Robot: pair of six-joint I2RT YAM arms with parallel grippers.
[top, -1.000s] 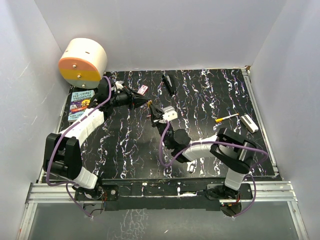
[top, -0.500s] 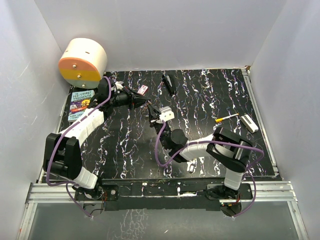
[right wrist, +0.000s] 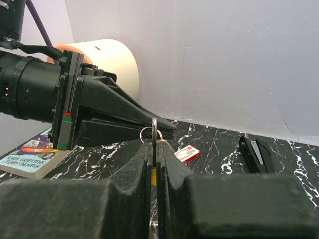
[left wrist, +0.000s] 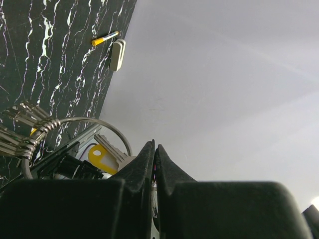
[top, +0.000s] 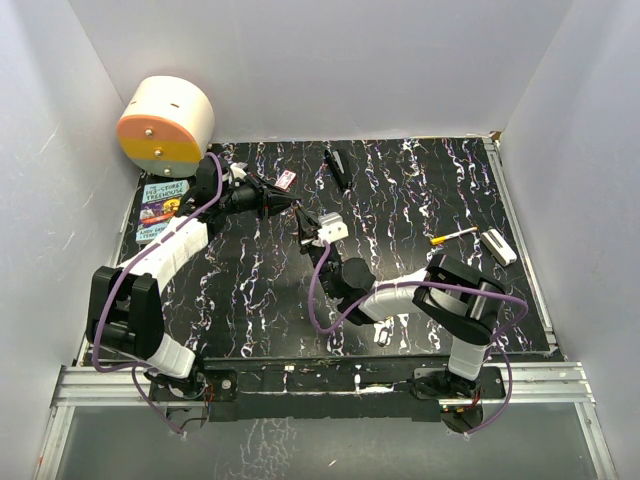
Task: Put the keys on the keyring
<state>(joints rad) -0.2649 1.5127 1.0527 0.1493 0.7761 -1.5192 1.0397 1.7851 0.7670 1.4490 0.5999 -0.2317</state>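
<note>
In the top view my two grippers meet tip to tip over the left middle of the black table (top: 420, 200). My right gripper (right wrist: 154, 142) (top: 303, 220) is shut on a key with a yellow head (left wrist: 101, 158); its grey blade (right wrist: 154, 127) sticks up past the fingertips. Just behind that blade, my left gripper (left wrist: 154, 146) (top: 293, 204) is shut on the keyring's thin silver wire (left wrist: 94, 121). A bunch of dull grey keys (left wrist: 25, 132) hangs on the keyring. A small loop of wire (right wrist: 147, 133) shows beside the blade.
A cream-and-orange drum (top: 165, 125) and a book (top: 160, 205) sit at the back left. A red-and-white box (top: 286, 180) and a black stick (top: 337, 168) lie behind the grippers. At the right lie a yellow pen (top: 452, 236) and a white block (top: 498, 246).
My right gripper has hardly moved. The left arm has stayed put.
</note>
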